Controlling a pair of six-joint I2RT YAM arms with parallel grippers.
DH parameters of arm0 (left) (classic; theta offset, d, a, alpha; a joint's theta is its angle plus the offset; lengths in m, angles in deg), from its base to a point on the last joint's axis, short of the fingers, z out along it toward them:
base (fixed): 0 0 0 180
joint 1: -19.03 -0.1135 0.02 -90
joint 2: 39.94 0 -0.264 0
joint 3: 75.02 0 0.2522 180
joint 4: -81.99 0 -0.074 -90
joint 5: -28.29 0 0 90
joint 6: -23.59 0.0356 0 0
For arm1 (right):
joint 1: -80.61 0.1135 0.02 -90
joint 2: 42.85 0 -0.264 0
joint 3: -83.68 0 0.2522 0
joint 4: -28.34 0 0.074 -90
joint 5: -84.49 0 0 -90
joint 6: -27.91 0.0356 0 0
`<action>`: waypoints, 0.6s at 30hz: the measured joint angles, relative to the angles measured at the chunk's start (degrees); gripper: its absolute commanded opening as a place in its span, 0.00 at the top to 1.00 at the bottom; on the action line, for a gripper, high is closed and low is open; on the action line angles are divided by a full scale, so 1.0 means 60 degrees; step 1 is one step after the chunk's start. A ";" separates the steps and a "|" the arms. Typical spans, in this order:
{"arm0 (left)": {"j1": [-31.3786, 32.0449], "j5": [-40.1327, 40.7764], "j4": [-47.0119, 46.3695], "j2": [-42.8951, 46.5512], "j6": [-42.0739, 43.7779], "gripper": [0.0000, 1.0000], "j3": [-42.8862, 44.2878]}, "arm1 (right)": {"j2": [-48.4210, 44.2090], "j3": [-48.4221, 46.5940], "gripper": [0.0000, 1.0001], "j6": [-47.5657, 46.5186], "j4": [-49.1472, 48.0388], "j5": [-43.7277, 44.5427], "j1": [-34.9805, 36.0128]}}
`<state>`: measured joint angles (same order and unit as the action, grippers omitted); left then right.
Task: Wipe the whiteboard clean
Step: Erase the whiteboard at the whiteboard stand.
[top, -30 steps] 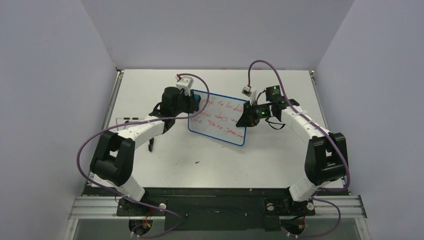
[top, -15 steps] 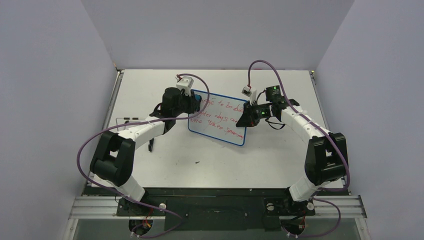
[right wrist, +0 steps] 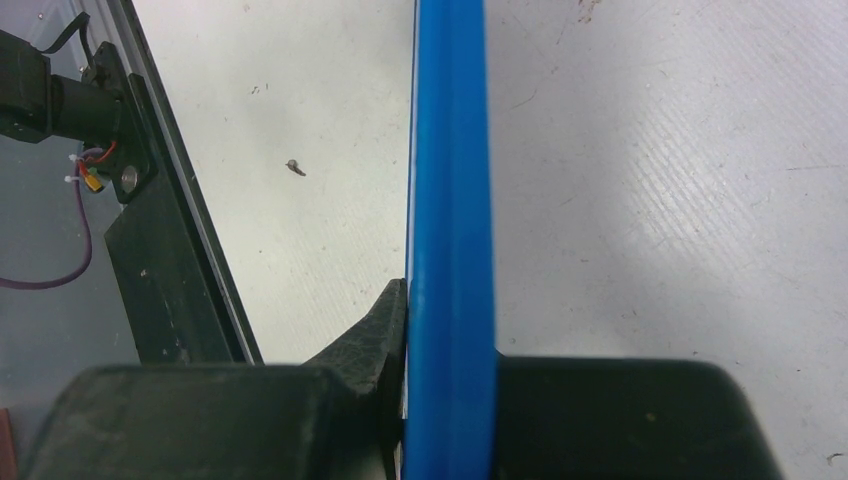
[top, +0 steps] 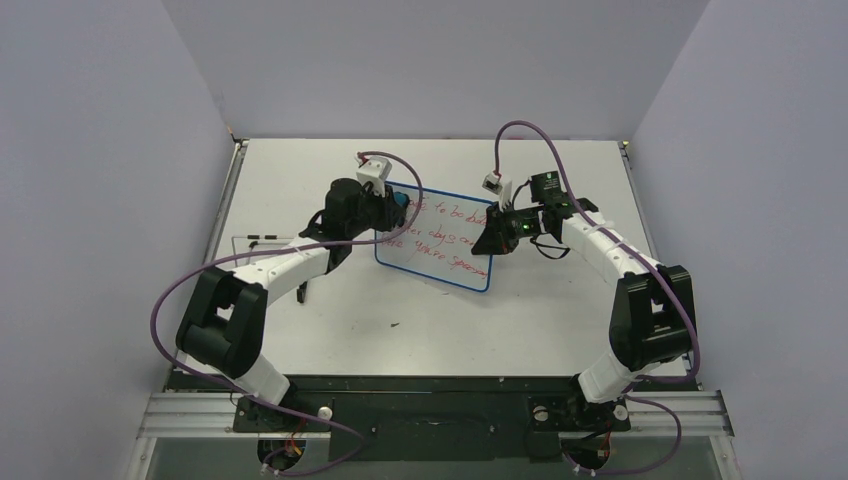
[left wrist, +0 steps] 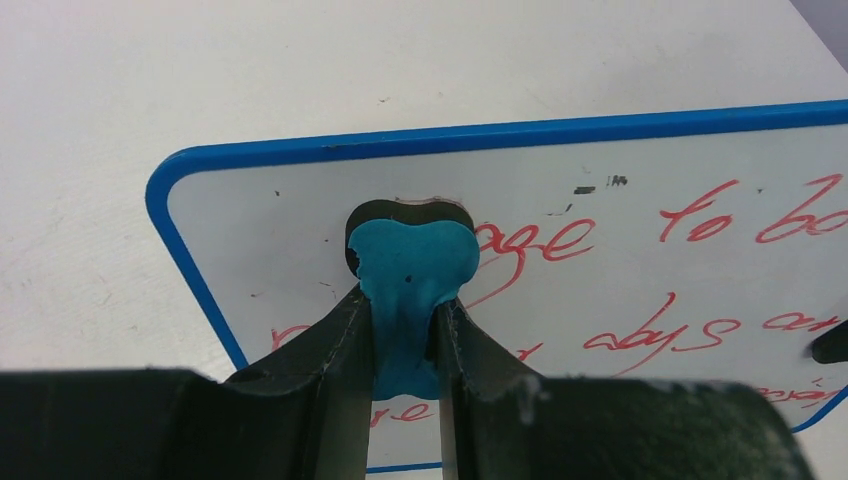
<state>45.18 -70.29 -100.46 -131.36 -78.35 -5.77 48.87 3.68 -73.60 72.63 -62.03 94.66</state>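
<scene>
Left gripper (left wrist: 405, 318) clamped on the blue eraser (left wrist: 414, 262), which is pressed to the whiteboard (left wrist: 640, 160) near its far-left corner. Red handwriting (left wrist: 700, 213) runs rightward from the eraser along the board's long axis, toward the right gripper (right wrist: 447, 400), closed on the board's right rim. Board sits mid-table (top: 300, 170). Left arm nearer the text. Versus a second ago: left wrist nudged slightly rightward; right arm and board unmoved; writing looks intact.

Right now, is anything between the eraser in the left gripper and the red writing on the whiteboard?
Nothing visible. The left gripper holds the eraser on the whiteboard's corner, its head right beside the first red writing. The right gripper clamps the board's rim.
</scene>
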 measured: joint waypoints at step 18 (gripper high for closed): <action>-0.0255 0.0350 0.0743 -0.0029 -0.0178 1.00 0.0310 | -0.0004 0.0000 1.00 0.0029 0.0011 -0.0007 0.0044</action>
<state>43.65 -68.19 -96.00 -131.53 -79.42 -3.92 48.85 3.68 -73.42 72.69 -62.07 94.92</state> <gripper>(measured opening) 0.203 0.023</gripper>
